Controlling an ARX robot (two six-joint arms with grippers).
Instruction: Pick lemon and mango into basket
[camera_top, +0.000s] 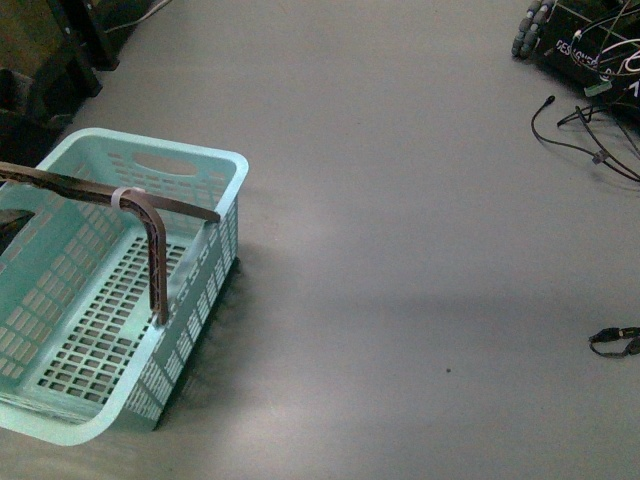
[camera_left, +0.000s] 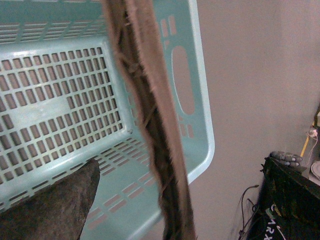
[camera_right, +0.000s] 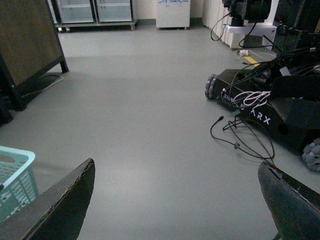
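This looks like a robotics lab or workshop, with a wide bare grey floor (camera_right: 150, 115), a black wheeled robot base (camera_right: 285, 117) lettered ARX trailing loose cables (camera_right: 240, 142), and glass-fronted cabinets (camera_right: 95, 11) along the far wall.

The front view is dim and flat with a cool grey cast. A paler patch lies mid-floor (camera_top: 400, 150), and a broad soft shadow band crosses below it. The basket (camera_top: 190, 165) throws a faint shadow to its right. In the left wrist view the handle (camera_left: 150, 100), close to the lens, is blurred. The right wrist view is sharper, though dim.
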